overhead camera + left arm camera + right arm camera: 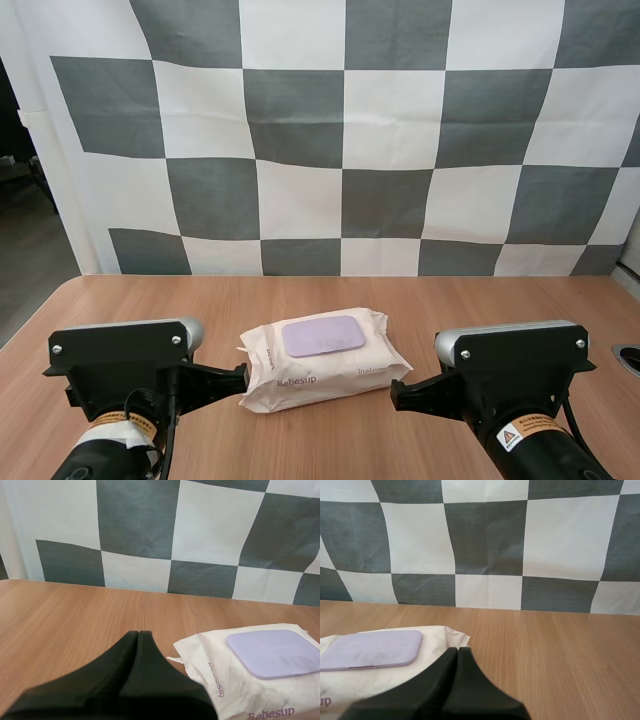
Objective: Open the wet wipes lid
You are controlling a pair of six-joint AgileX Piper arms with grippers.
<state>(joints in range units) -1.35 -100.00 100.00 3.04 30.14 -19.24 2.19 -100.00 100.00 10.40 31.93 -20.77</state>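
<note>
Your wipes lie on the tabletop, lid flat. At their 9 o'clock sits your left gripper, pressed together; right gripper, likewise together, at 3 o'clock.

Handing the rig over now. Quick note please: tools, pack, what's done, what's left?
Tools: the left tool is shut on nothing, beside the left end of the wet wipes pack. The right tool is shut on nothing, at the pack's right end.
Things: the pack lies flat on the table between the two tools, its purple lid facing up and closed.
Done: nothing yet.
Left: open the lid.
</note>
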